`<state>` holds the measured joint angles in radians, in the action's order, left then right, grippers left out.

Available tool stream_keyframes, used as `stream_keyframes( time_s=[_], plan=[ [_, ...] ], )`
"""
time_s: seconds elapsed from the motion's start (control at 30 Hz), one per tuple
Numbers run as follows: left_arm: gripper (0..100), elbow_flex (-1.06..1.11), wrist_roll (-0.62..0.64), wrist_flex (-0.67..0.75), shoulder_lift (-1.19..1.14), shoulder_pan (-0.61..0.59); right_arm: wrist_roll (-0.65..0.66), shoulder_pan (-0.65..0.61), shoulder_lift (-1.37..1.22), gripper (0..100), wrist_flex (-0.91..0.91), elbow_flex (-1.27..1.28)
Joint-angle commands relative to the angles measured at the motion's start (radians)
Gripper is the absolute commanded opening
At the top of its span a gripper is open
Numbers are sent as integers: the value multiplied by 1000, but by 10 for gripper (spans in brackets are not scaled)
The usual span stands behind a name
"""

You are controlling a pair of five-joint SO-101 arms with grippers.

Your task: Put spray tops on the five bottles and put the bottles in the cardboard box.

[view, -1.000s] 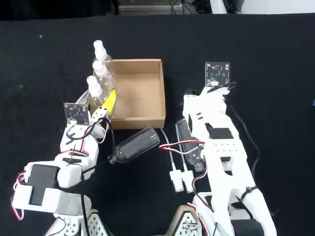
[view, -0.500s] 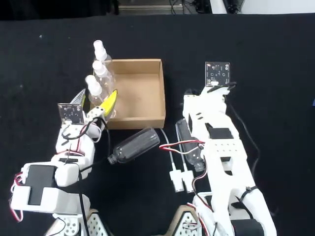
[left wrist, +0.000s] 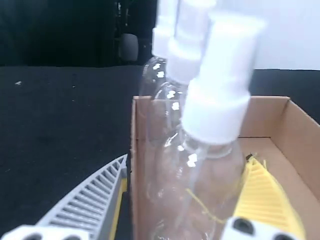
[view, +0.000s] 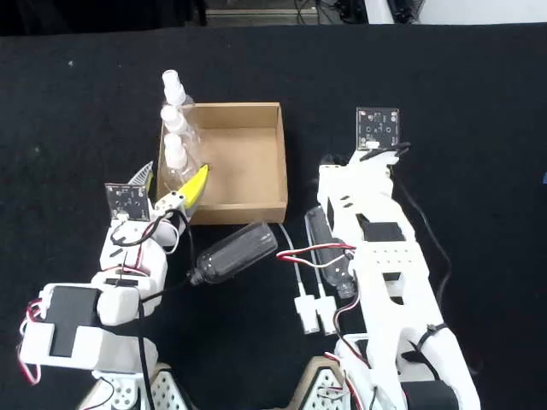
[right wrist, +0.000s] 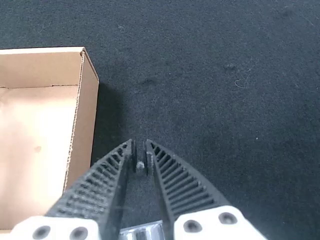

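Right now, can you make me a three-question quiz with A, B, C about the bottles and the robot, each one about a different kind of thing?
1. Where do the capped bottles stand?
A. in the cardboard box
B. on a shelf
C. in a sink

2. How many lying bottles are on the table?
A. one
B. two
C. four

3. How is the left gripper?
A. open
B. shut on a spray top
C. shut on a pencil

Answers:
1. A: three of them stand in a row along one wall inside the box.
2. B: two lie on their sides, outside the box.
3. A: its grey and yellow fingers stand wide apart, with the nearest capped bottle between them.
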<state>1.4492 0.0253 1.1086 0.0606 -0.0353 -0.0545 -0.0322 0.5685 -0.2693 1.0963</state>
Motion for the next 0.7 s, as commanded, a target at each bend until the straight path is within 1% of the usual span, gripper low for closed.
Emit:
stream_keyframes(
  time_s=[0.0,0.33,0.43,0.53,0.6,0.67],
  plan=[
    [332,-2,3,29,18,24,12,20,47,11,34,-13],
    [332,1,3,29,26,27,12,20,47,11,34,-13],
    [332,36,5,26,89,28,12,20,47,11,34,-13],
    [332,96,5,20,203,30,12,20,47,11,34,-13],
    [332,130,2,-44,281,27,12,20,47,11,34,-13],
    [332,143,3,-164,371,24,12,18,47,11,34,-13]
  ],
)
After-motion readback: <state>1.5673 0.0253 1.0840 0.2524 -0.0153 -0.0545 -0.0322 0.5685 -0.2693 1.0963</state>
